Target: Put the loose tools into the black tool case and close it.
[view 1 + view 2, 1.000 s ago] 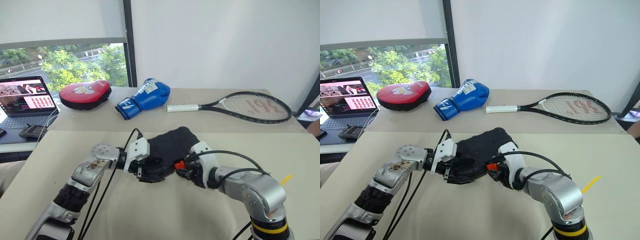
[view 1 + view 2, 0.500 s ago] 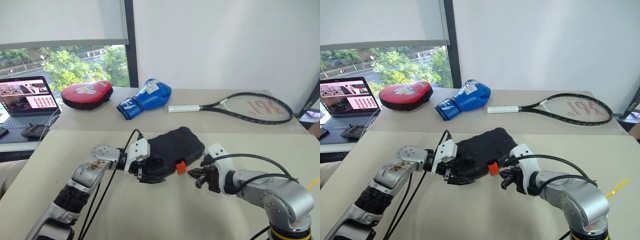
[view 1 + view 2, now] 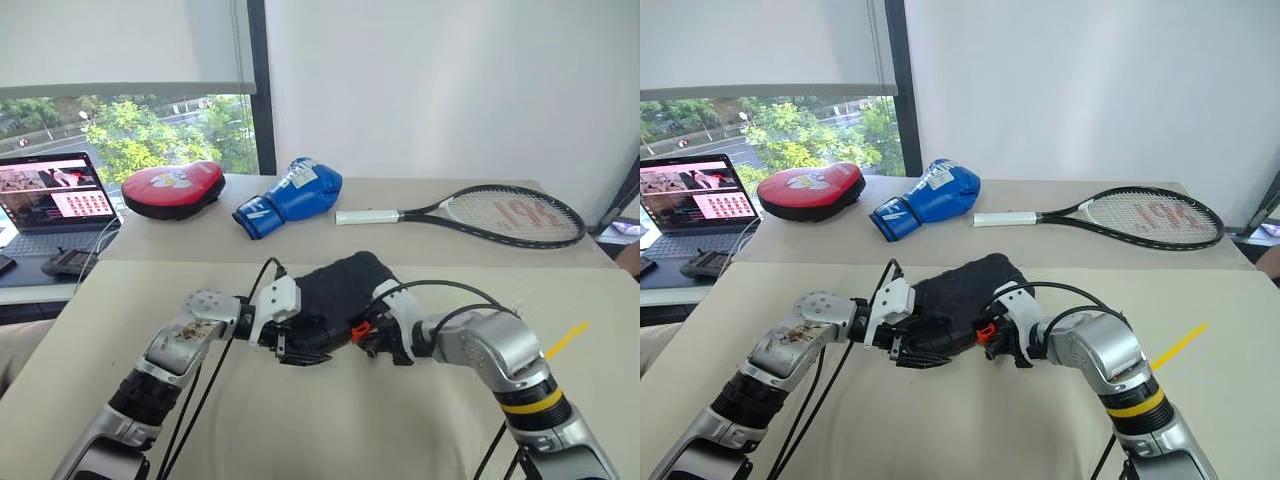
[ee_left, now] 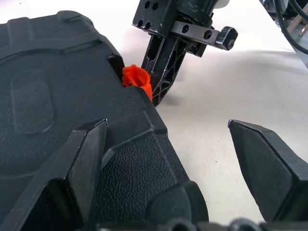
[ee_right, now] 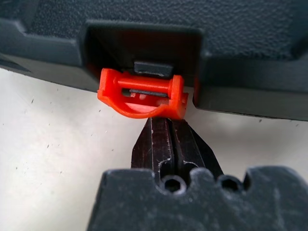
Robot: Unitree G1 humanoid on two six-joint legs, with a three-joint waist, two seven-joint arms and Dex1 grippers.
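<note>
The black tool case point(image 3: 340, 285) lies shut on the near table, its textured shell up. An orange latch point(image 5: 142, 94) sticks out from its front edge. My right gripper point(image 5: 166, 126) is shut, and its joined tips press against the underside of that latch point(image 3: 357, 328). My left gripper point(image 4: 175, 163) stands open around the case's near left corner, one finger point(image 4: 86, 163) over the lid and the other off the edge above the table. The loose tools are out of view.
On the far table lie a red pad point(image 3: 172, 187), a blue boxing glove point(image 3: 290, 197) and a tennis racket point(image 3: 500, 212). A laptop point(image 3: 50, 200) stands at the far left. A yellow strip point(image 3: 565, 340) lies to the right of my right arm.
My right gripper drew away to the right of the case, shut, and has come back against the orange latch. The left gripper has stayed put.
</note>
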